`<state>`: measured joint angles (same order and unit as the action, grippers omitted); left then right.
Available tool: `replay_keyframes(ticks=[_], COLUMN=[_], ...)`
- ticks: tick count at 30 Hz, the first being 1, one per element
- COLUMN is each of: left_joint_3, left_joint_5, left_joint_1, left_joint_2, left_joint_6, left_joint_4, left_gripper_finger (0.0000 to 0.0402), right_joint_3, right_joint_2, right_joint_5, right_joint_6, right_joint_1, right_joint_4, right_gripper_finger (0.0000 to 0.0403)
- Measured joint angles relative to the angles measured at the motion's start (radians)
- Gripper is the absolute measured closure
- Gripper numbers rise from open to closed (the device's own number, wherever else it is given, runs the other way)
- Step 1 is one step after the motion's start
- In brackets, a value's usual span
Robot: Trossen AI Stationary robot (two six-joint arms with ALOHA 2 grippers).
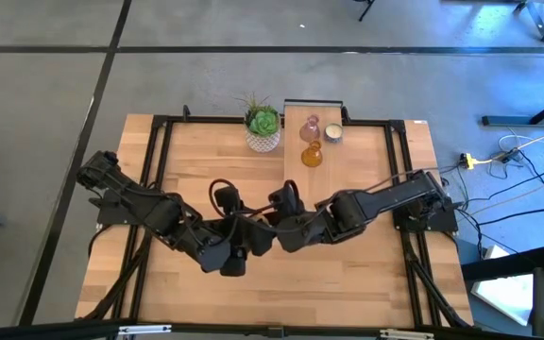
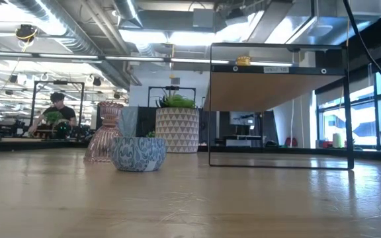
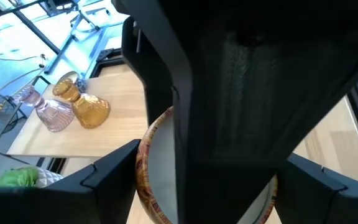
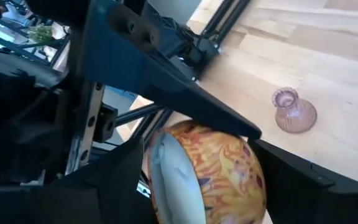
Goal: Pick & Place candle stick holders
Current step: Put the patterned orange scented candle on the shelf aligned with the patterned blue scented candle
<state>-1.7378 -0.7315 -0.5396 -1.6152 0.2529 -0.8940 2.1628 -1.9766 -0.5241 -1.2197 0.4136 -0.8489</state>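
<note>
My left gripper [image 1: 242, 247] and my right gripper [image 1: 270, 233] meet over the middle of the table. Both are shut on one round candle holder [image 4: 210, 174], cream-white inside and orange-yellow patterned outside; it also shows in the left wrist view [image 3: 146, 168]. The arms hide it in the high view. A pink glass holder [image 1: 311, 127], an amber glass holder [image 1: 312, 156] and a round white holder [image 1: 332, 133] stand on the wooden stand [image 1: 296, 142]. Another pink glass holder [image 4: 294, 112] stands upright on the table, next to a blue-patterned round holder [image 2: 137, 153]. My left gripper has the round holder between its two fingers [image 3: 114, 171], one on each side of the rim [image 3: 143, 155]. My right gripper's finger covers most of the holder in this view. The holder's underside is out of view. My right gripper has the round holder's patterned wall [image 4: 229, 162] between its two fingers [image 4: 114, 177], one on each side. The holder lies tilted, its white opening turned sideways. A finger of my left gripper reaches its top [image 4: 247, 132].
A green succulent in a white patterned pot [image 1: 263, 125] stands at the far edge, left of the stand. The black table frame [image 1: 159, 151] runs along the sides. Cables lie on the floor to the right. A person works far off in the room [image 2: 57, 109].
</note>
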Motion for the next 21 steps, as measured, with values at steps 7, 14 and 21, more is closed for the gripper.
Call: replay_keyframes(ticks=[7,14,21], left_joint_3=[0.0,0.0,0.0], left_joint_5=[0.007,0.026,0.034], left_joint_1=[0.0,0.0,-0.003], left_joint_2=[0.005,0.004,0.004], left_joint_6=[-0.006,-0.014,-0.027], left_joint_4=[0.0,-0.002,-0.009], left_gripper_finger=[0.0109,0.0109,0.0109], right_joint_3=[0.0,0.0,0.0], right_joint_2=[0.0,0.0,0.0], right_joint_5=[0.077,0.161,0.207], right_joint_6=[0.049,0.077,0.08], right_joint_1=[-0.022,-0.035,-0.043], right_joint_4=[0.02,0.021,0.018], right_gripper_finger=[0.0117,0.0142,0.0184])
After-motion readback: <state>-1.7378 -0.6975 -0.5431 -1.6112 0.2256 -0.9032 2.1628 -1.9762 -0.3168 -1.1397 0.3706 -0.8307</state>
